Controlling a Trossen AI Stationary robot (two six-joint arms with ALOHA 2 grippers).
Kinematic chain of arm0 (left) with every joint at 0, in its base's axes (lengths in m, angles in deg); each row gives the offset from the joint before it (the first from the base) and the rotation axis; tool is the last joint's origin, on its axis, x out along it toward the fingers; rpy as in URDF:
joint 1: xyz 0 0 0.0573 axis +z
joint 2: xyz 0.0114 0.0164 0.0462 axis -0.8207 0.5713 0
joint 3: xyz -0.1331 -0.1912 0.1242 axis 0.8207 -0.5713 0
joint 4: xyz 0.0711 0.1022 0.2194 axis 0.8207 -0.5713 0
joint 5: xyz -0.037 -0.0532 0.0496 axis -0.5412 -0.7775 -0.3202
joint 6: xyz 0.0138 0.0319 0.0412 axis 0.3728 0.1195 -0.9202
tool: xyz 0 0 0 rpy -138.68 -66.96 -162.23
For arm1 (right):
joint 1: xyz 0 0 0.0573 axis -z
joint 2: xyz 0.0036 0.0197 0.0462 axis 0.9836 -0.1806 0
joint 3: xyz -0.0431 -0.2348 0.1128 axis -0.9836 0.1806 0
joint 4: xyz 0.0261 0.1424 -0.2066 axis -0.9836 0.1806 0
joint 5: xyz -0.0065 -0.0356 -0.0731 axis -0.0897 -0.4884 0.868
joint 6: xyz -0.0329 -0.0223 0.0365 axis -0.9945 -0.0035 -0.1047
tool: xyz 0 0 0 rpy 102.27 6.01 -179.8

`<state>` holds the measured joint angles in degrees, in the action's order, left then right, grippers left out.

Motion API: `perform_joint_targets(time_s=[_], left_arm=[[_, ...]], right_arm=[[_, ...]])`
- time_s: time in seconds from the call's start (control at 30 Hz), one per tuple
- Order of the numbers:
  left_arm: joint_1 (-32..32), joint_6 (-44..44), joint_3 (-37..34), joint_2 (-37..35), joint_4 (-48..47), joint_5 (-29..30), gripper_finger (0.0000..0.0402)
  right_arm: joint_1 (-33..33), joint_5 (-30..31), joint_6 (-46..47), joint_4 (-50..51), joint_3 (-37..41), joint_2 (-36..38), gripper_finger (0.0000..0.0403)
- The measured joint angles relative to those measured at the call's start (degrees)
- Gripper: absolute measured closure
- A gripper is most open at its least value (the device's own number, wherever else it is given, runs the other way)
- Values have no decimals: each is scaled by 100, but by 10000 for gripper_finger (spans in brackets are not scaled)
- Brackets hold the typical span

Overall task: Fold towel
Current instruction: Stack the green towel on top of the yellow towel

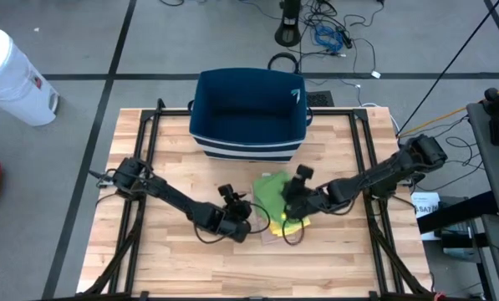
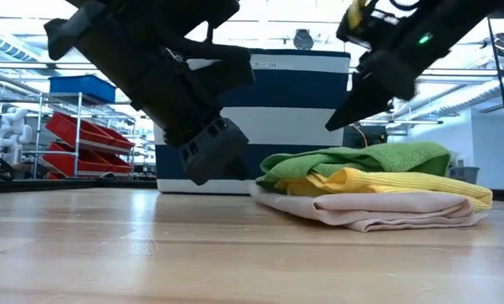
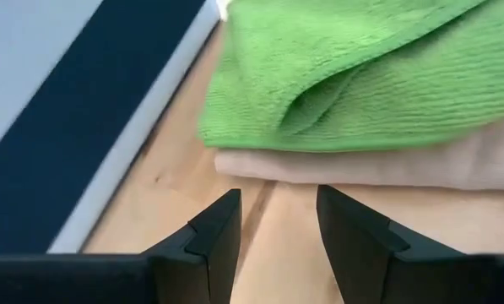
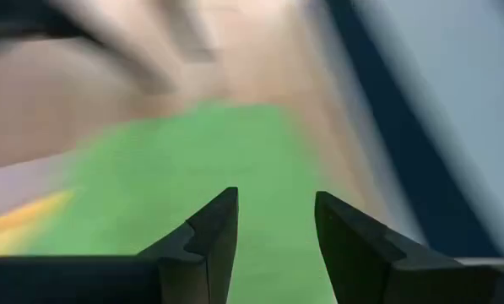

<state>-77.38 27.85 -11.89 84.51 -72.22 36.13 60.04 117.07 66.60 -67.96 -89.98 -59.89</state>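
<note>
A stack of folded towels lies on the table's middle: a green towel (image 1: 270,194) on top, a yellow one (image 2: 403,182) under it, a beige one (image 2: 378,209) at the bottom. The green towel also shows in the left wrist view (image 3: 361,76) and the right wrist view (image 4: 235,169). My left gripper (image 1: 242,224) is open and empty, just left of the stack, near the beige towel's edge (image 3: 361,165). My right gripper (image 1: 289,199) is open and empty, above the green towel.
A dark blue bin with a white stripe (image 1: 249,113) stands at the table's far side, close behind the stack. Bare wood (image 1: 174,267) lies toward the near edge. A white container (image 1: 11,75) stands on the floor at the far left.
</note>
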Motion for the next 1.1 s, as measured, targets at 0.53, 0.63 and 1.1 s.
perform_joint_targets(time_s=[0.53, 0.63, 1.1], left_arm=[[-19, -389, 0, -1, 1271, -880, 239], [-26, -325, 0, -1, 1338, -893, 239], [-272, 175, 0, -1, 1344, -935, 239]], right_arm=[[-816, -1177, -531, -1233, 0, -461, 288], [-696, -872, -747, -1647, -5, -631, 289], [704, -1732, -1114, -1913, -7, -719, 289]])
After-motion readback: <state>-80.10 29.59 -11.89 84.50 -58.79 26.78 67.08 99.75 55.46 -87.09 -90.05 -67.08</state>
